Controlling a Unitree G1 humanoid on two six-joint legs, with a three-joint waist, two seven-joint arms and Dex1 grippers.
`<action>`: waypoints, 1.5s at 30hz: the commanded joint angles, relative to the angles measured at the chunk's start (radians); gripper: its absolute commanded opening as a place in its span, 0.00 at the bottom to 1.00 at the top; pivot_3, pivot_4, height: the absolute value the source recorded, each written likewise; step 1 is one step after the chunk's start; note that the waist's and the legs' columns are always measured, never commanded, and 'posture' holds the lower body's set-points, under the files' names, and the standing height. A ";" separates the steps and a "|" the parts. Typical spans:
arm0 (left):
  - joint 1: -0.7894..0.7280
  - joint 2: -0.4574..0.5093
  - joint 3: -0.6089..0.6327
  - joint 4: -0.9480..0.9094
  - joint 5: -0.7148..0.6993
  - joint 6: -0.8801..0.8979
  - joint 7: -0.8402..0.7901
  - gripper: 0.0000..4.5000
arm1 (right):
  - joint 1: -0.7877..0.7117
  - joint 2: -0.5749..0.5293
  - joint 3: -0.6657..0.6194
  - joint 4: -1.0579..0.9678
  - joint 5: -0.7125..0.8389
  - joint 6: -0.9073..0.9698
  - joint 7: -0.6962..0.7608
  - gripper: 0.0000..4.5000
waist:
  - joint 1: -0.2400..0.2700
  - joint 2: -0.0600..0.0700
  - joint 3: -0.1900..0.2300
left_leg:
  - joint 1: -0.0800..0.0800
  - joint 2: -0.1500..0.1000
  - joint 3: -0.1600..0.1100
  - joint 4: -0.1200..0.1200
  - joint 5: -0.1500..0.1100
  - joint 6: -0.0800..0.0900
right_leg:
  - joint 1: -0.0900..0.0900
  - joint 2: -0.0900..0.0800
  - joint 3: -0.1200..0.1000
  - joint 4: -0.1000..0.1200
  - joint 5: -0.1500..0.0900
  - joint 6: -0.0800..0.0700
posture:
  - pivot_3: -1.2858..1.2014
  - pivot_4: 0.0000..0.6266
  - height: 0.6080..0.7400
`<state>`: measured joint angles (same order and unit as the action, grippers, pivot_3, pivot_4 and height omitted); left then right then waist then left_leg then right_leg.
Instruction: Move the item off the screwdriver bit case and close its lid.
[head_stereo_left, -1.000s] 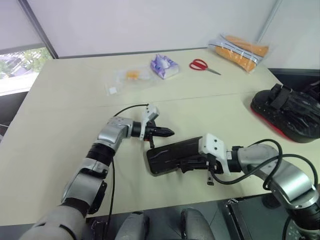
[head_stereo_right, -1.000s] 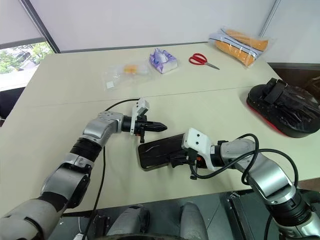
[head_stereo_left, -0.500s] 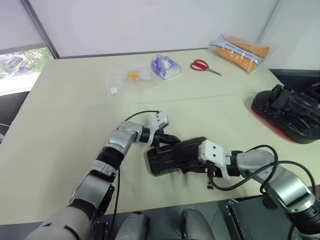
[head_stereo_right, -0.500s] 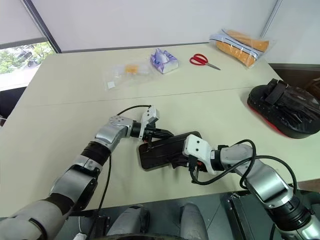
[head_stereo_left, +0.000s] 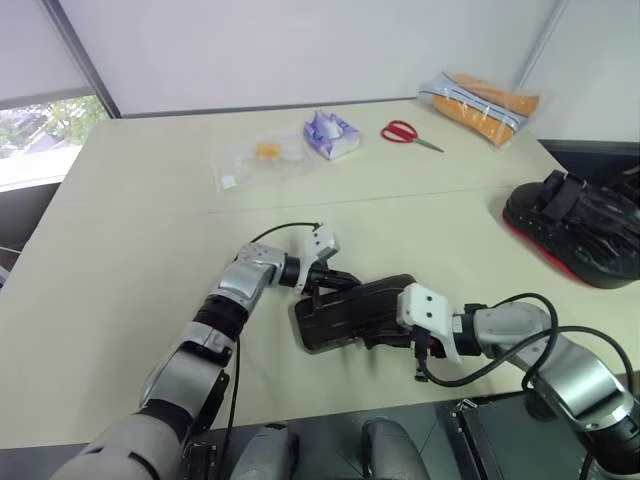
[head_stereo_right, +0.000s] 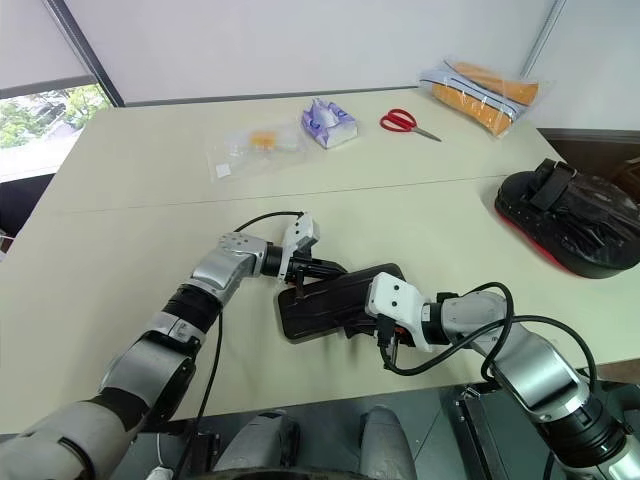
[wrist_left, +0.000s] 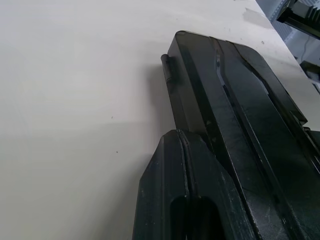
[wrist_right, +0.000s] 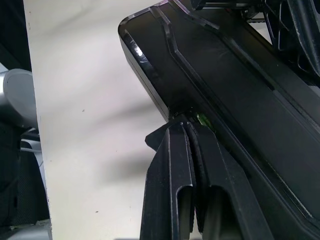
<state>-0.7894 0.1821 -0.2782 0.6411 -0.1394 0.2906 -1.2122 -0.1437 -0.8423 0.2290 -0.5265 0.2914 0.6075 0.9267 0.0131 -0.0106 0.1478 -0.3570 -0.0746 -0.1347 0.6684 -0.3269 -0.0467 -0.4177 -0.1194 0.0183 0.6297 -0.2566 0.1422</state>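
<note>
From my head camera I see the flat rectangular screwdriver bit case lying on the beige table, and its dark smoky brown plastic lid is down over the tray, so the case looks closed. My left gripper rests at the far left corner of the case, its black fingers pressed together and touching the lid edge. My right gripper is at the near right edge of the case, also with the fingers pressed together against it. The large rounded black padded boxing mitt with a red rim lies well apart from both my jaws, far out to my right on the table, not on the case. Far beyond my jaws, near the back edge, lie red-handled scissors, a purple and white packet, a clear plastic bag with something orange inside and an orange bundle in clear wrap. In the left wrist view my closed fingers lie against the long side edge of the lid, whose small latch tab stands just ahead of them. In the right wrist view my fingers are shut, with the tips against the side edge of the case.
</note>
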 joint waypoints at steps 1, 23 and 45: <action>0.012 -0.010 -0.011 -0.010 0.006 -0.011 -0.011 0.00 | 0.022 -0.022 0.037 0.042 -0.049 0.021 -0.007 0.02 | 0.000 0.000 0.000 | 0.000 0.000 0.000 0.000 0.000 0.000 | 0.000 0.000 0.000 0.000 0.000 0.000 | 0.52 0.24 1.00; -0.016 -0.019 -0.002 0.044 0.014 -0.048 -0.011 0.00 | 0.031 -0.046 0.026 0.000 -0.029 0.060 0.013 0.02 | -0.001 0.000 0.000 | 0.001 0.000 -0.001 0.000 0.000 0.000 | 0.001 0.000 -0.001 -0.001 0.000 0.000 | 0.52 0.24 1.00; -0.023 -0.019 0.006 0.071 0.024 -0.073 -0.009 0.00 | -0.034 -0.025 0.060 0.028 -0.057 0.042 0.007 0.02 | -0.002 0.000 0.000 | 0.000 0.000 -0.001 0.000 0.000 0.000 | 0.001 0.000 -0.001 -0.001 0.000 0.000 | 0.52 0.24 1.00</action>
<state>-0.8175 0.1621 -0.2797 0.7262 -0.1188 0.2275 -1.2183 -0.1600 -0.8778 0.2903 -0.5021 0.2497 0.6706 0.9408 0.0115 -0.0108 0.1481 -0.3571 -0.0745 -0.1354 0.6683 -0.3268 -0.0467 -0.4172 -0.1193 0.0172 0.6291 -0.2566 0.1422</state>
